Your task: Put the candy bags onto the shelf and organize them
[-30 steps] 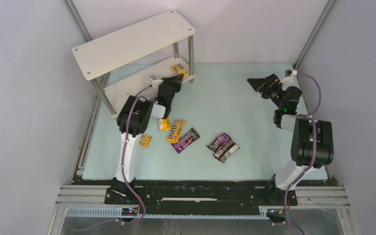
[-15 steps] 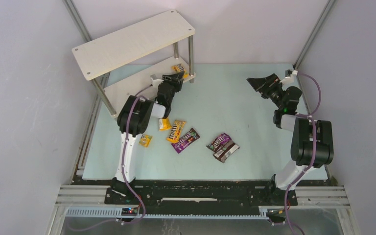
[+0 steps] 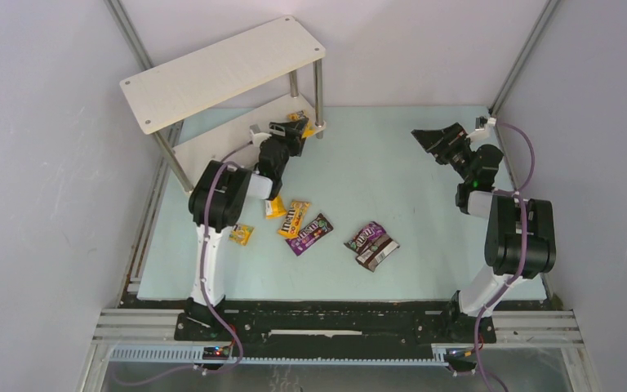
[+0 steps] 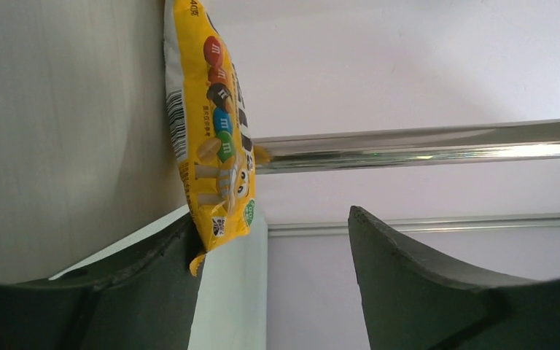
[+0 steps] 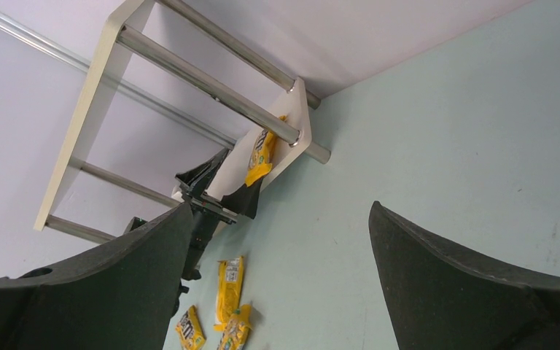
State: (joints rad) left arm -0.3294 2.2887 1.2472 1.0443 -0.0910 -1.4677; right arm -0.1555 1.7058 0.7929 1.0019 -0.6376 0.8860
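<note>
Left tool (image 4: 270,219) stands wide beside the yellow bag (image 4: 215,146), which lies on the shelf (image 3: 220,69) at the desk's (image 3: 392,180) eleven o'clock; set at the lower tier's end, probably sparing room. Right tool (image 5: 277,211) hangs wide, empty, at two o'clock; six loose bags (image 3: 309,233) lie towards six o'clock.

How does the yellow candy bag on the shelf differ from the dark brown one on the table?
The yellow bag lies on the shelf's lower board, already placed; the dark brown bag is on the table, unplaced. The yellow bag is beside the left gripper; the dark brown bag touches a purple bag. Both are small glossy packets, neither gripped.
</note>
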